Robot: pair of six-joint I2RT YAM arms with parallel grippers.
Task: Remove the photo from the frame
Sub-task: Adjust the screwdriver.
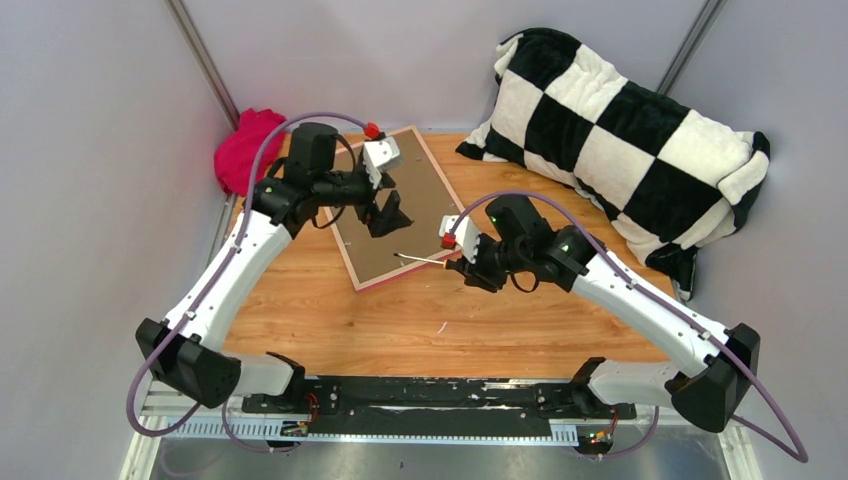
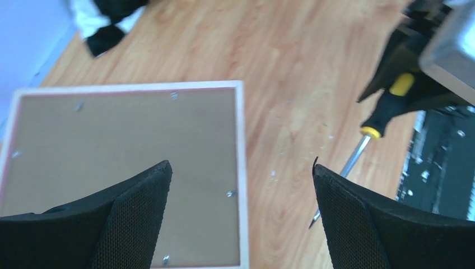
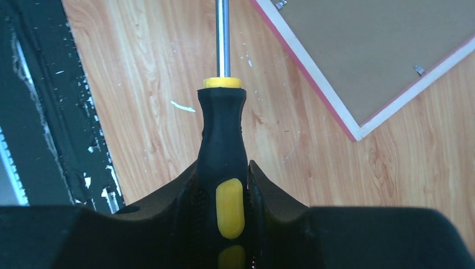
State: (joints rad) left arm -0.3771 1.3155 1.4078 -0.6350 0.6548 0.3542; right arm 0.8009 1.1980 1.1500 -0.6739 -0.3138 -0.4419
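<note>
Back part of the wooden table (image 1: pixel 400 330), just left of centre: the frame (image 1: pixel 425 190), flat, back upward, set at a slant to the table's edges. Leaves a broad bare stretch of wood between its near corner and the black rail (image 1: pixel 420 395) at the arms' bases. On its left, near the pink cloth (image 1: pixel 245 150) bunched against the wall. On its right, close to the black-and-white checked pillow (image 1: pixel 620 140) that fills the far right corner. Grey walls on the left, back and right sides.

Above the middle of the frame, the left gripper (image 1: pixel 385 215). From its own wrist (image 2: pixel 241 174), jaws spread wide with nothing between them. One finger (image 2: pixel 140 207) over the brown board, the other over bare wood past the frame's edge (image 2: pixel 129 134).

Over the open wood to the right of the frame, the right gripper (image 1: pixel 465 262). From its wrist (image 3: pixel 222 168), jaws pinching the black-and-yellow handle of a screwdriver (image 3: pixel 222 129). Shaft aimed at the frame's near right edge, tip close to the rim; touching or not, cannot tell.

As for the frame's look (image 3: pixel 381 61): large and rectangular, with a thin border, pale on this side and pink along its outer edge. Shows only a plain brown board inside that border. Small metal tabs (image 2: pixel 230 194) here and there along the board's margin. Picture side turned down, out of sight.
</note>
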